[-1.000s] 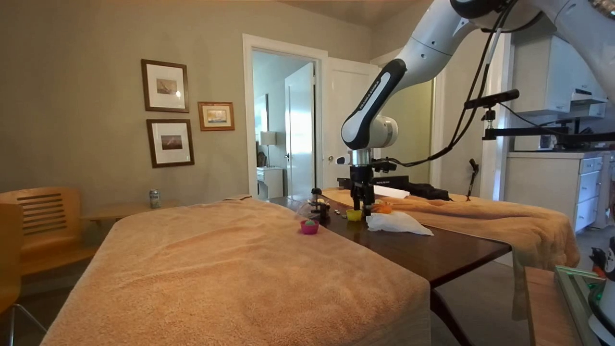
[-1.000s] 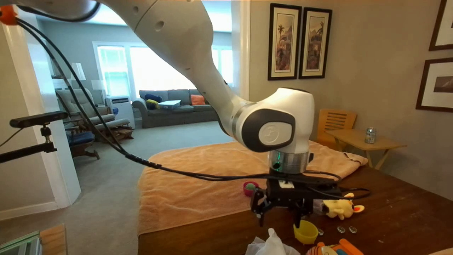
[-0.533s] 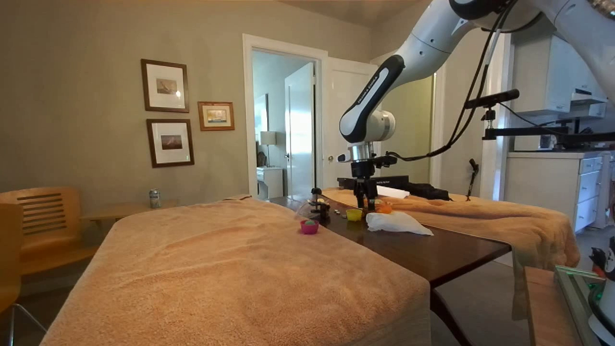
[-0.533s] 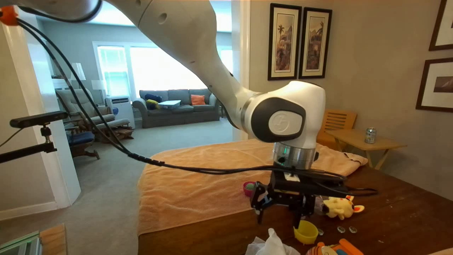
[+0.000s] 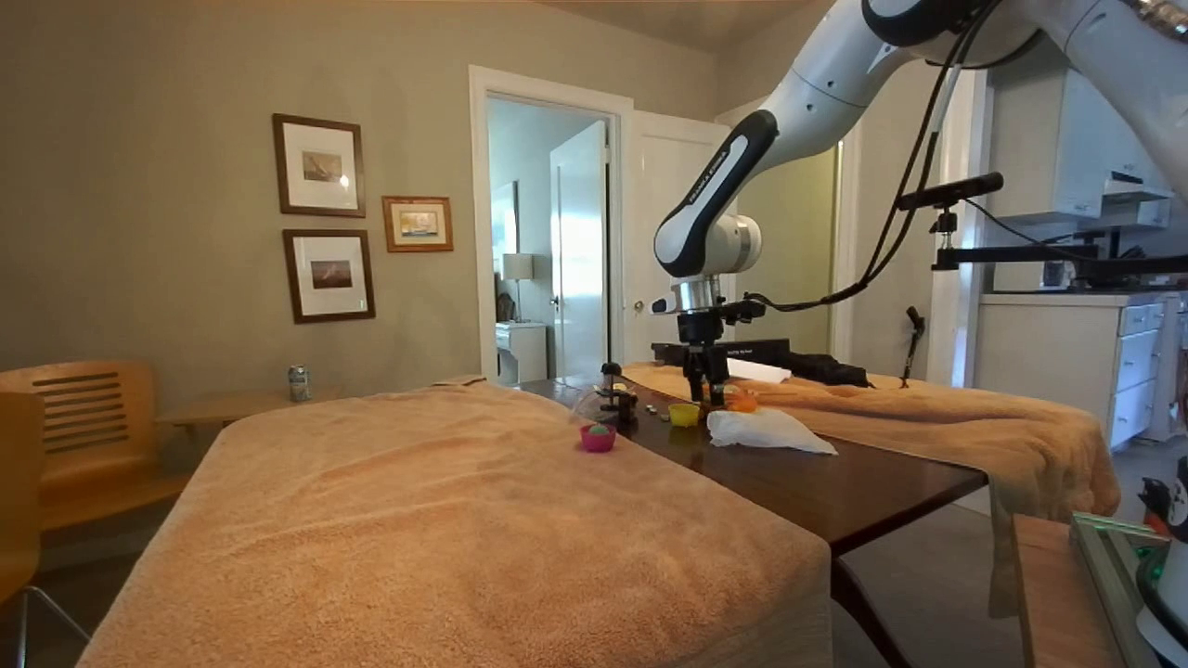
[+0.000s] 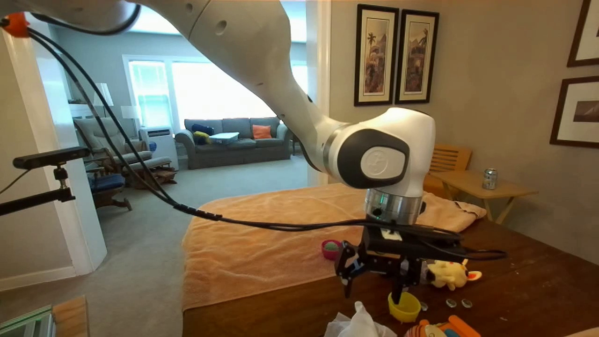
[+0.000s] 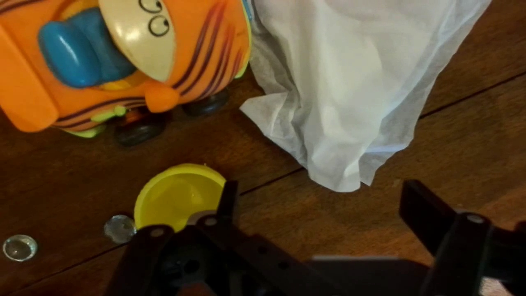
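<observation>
While pink cup [image 6: 329, 255] sits far left in exterior view, white sheet [image 6: 360, 324] lies near; gripper [image 6: 372, 298], spread and empty, stays nearly still, leaving yellow cup [image 6: 405, 311] outside its gap, contact unclear, so no grip yet; orange toy [image 6: 436, 330] near right.

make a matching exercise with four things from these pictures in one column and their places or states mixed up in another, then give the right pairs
Things
1. gripper
2. yellow cup
3. pink cup
4. drink can

Places or states
A. on a small light-wood table
B. jaws apart, holding nothing
C. on the peach towel
D. on the dark table, beside a clear glass piece

Pairs: 1-B; 2-D; 3-C; 4-A
</observation>
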### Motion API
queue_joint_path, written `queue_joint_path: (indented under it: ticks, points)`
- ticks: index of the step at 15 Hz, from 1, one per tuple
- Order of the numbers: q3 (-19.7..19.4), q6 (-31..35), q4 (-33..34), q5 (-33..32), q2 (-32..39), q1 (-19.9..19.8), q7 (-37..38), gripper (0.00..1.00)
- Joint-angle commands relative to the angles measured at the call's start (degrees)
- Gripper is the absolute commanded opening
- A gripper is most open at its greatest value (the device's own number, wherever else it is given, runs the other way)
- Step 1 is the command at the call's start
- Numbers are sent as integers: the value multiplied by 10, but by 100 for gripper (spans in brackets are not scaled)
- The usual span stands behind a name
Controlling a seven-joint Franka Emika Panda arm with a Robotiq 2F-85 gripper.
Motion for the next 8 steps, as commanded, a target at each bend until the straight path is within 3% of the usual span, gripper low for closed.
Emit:
queue_joint_path:
  ticks: [1, 8]
  points:
    - [-9, -11, 10, 14, 7, 6, -2, 100]
    - [7, -120, 58, 102, 22, -22, -48, 100]
